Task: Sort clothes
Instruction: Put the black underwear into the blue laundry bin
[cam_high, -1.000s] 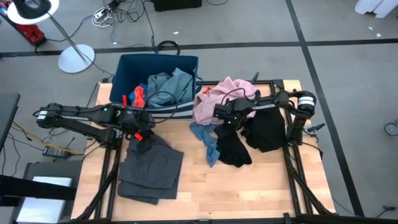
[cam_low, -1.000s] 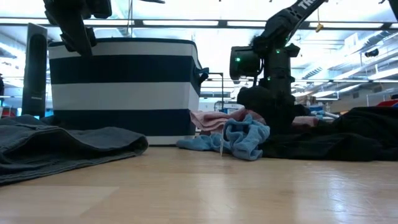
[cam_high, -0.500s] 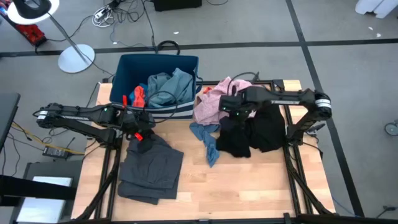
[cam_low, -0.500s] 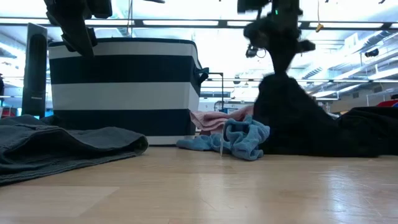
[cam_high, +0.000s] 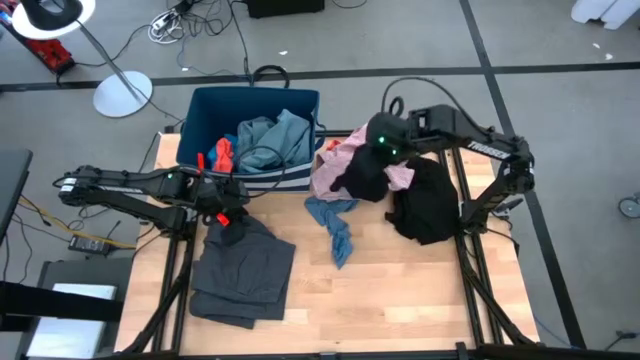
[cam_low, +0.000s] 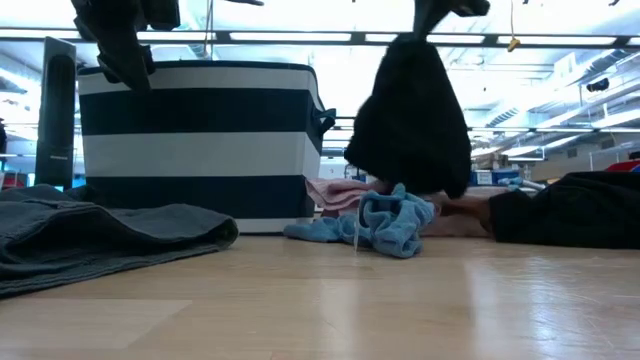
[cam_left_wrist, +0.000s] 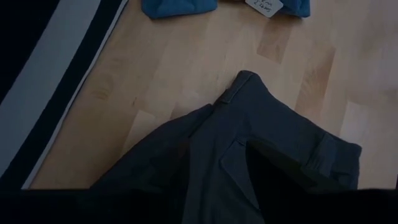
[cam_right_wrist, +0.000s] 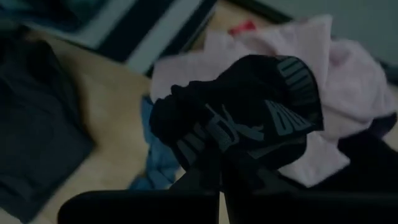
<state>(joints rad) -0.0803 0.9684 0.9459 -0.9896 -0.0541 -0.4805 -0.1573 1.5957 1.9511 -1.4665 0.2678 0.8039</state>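
Bare tabletop (cam_high: 400, 290) beside dark grey garment (cam_high: 243, 270)

Even overhead light on my table (cam_high: 400, 300), soft shadows. Low view: ceiling strip lights (cam_low: 300, 37) glare white, backlighting everything. Both my wrist views dim; black garment (cam_right_wrist: 242, 124) slightly blurred.

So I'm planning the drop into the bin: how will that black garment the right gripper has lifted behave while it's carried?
Probably floppy: the black garment hangs in a loose bunch below the shut right gripper. It likely swings, and its low hem could drag over the pink garment underneath. It seems light, held by one pinch.
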